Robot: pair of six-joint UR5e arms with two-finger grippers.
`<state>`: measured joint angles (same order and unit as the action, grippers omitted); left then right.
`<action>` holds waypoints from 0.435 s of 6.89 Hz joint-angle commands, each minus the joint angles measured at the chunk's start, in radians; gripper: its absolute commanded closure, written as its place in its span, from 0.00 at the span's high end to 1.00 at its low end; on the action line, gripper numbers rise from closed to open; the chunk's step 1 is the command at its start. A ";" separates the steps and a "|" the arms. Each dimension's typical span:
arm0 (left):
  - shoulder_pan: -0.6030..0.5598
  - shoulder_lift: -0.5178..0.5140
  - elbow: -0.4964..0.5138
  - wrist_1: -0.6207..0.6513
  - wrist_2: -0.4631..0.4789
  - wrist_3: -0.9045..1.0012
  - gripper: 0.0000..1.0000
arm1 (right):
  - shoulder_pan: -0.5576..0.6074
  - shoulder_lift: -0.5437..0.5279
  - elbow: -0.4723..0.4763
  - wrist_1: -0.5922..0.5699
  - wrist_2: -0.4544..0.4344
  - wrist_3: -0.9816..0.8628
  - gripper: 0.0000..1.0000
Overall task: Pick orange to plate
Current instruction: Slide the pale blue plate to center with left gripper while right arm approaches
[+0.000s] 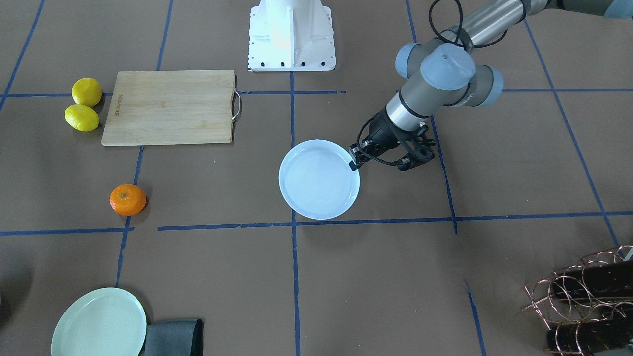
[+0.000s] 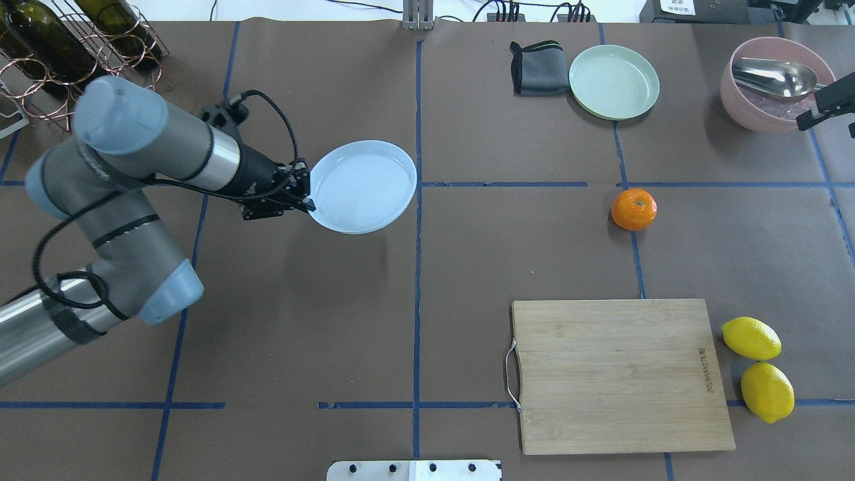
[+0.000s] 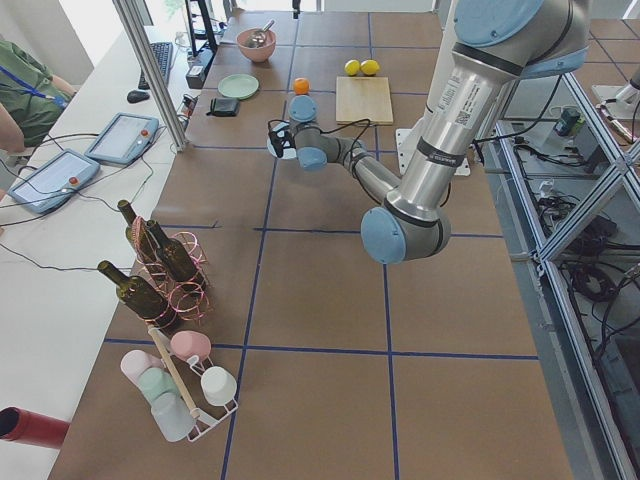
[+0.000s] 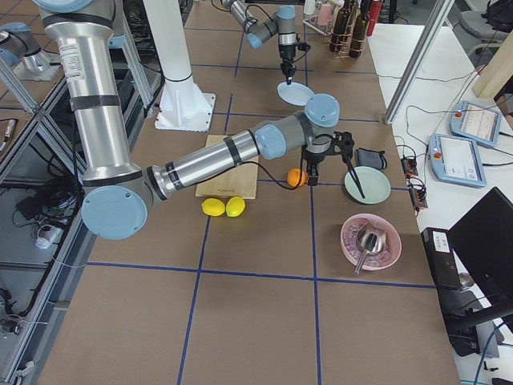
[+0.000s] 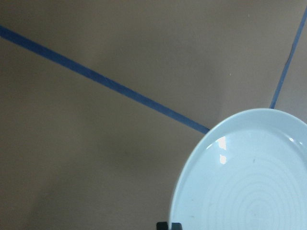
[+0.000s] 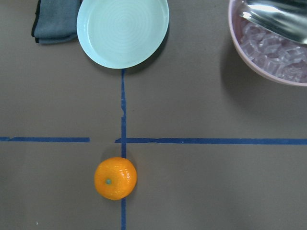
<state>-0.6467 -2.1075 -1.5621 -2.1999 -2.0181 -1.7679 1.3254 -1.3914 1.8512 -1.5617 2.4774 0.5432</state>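
Observation:
The pale bluish-white plate [image 2: 364, 186] hangs a little above the table near its middle and casts a shadow below. My left gripper [image 2: 304, 195] is shut on the plate's rim on the side facing the left arm. In the left wrist view the plate [image 5: 249, 182] fills the lower right corner. The orange [image 2: 634, 209] lies alone on a blue tape line, far to the right of the plate. It sits at bottom centre of the right wrist view [image 6: 115, 178]. My right gripper [image 2: 828, 107] pokes in at the overhead view's right edge, beyond the orange; its jaws are not readable.
A wooden cutting board [image 2: 621, 374] lies near the robot with two lemons [image 2: 751, 339] beside it. The pale green plate [image 2: 614, 81], a grey cloth [image 2: 538, 67] and a pink bowl [image 2: 775, 87] holding a metal spoon stand along the far edge. A wine rack [image 2: 67, 47] occupies the far left corner.

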 commanded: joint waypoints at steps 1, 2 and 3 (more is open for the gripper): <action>0.067 -0.031 0.049 0.000 0.112 -0.021 0.00 | -0.066 0.025 0.037 0.000 -0.044 0.101 1.00; 0.094 -0.040 0.062 0.000 0.145 -0.013 0.00 | -0.090 0.043 0.043 0.000 -0.073 0.136 1.00; 0.105 -0.043 0.062 0.000 0.147 -0.010 0.00 | -0.115 0.046 0.051 0.000 -0.084 0.162 1.00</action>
<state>-0.5608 -2.1444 -1.5064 -2.1997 -1.8886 -1.7819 1.2396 -1.3537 1.8925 -1.5616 2.4122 0.6706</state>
